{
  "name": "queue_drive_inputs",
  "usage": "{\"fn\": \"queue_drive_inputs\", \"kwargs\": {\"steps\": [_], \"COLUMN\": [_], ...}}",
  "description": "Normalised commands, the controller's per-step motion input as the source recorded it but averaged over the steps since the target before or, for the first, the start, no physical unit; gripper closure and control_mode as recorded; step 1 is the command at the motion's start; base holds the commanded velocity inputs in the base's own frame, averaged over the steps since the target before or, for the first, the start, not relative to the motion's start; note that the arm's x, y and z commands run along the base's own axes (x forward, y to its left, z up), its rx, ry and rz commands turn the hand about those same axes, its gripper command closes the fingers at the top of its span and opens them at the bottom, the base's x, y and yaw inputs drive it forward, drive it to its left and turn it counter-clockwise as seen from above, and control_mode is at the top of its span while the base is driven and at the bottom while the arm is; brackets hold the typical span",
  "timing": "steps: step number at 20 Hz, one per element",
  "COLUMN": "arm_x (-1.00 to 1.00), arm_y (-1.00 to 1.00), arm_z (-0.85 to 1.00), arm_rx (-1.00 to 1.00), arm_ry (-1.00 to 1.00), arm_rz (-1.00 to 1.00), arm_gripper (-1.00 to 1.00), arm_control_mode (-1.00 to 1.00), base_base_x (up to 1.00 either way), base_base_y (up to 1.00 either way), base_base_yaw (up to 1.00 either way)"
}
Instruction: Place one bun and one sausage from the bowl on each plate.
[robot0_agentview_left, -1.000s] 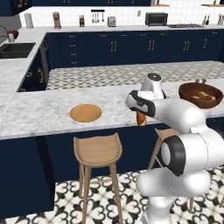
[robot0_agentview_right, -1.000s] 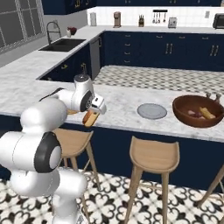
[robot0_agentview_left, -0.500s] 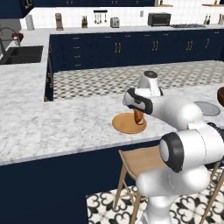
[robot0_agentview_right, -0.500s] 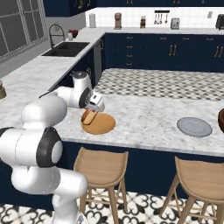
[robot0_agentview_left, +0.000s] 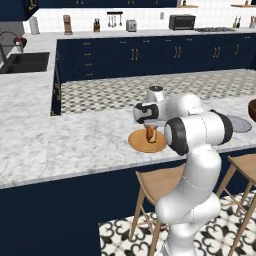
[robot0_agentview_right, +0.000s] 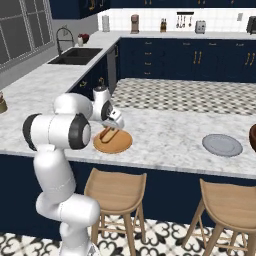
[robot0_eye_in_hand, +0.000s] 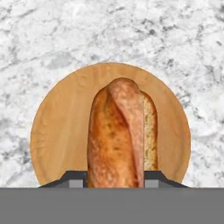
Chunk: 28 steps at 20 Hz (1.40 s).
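Note:
My gripper is shut on a golden-brown bun and holds it just over the orange-tan wooden plate. In the hand view the bun stands between the two dark fingertips with the plate centred right behind it. The right base view shows the gripper with the bun low over that plate; I cannot tell whether they touch. The grey plate lies bare further right on the counter. The brown bowl is cut off at the right edge. Its contents are out of view.
The marble counter runs left and right of the plates. Two wooden stools stand under its front edge. A sink is at the far left. Dark blue cabinets line the back wall.
Both base views have shifted, so the base has driven left along the counter. The wooden plate now sits under the gripper, which has come down closer to it with the bun.

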Motion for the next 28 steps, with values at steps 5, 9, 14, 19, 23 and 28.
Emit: {"fn": "queue_drive_inputs", "kwargs": {"steps": [5,9,14,19,23,28], "arm_x": [0.23,-0.14,-0.88,-0.94,-0.85,-0.99], "arm_y": [-0.04,0.0,0.0,-0.01,-0.02,-0.05], "arm_z": [-0.45,0.11,0.63,0.4,0.17,0.01], "arm_rx": [0.0,0.0,0.0,0.0,0.0,0.0], "arm_ry": [-0.01,-0.02,-0.06,-0.02,-0.01,-0.2], "arm_rz": [0.0,0.0,0.0,0.0,0.0,0.0], "arm_gripper": [-1.0,-1.0,-1.0,-1.0,-1.0,-1.0], "arm_control_mode": [-1.0,-1.0,-1.0,-1.0,-1.0,-1.0], "base_base_x": [0.0,0.0,0.0,0.0,0.0,0.0], "base_base_y": [0.0,0.0,0.0,0.0,0.0,0.0], "base_base_yaw": [0.0,0.0,0.0,0.0,0.0,0.0]}}
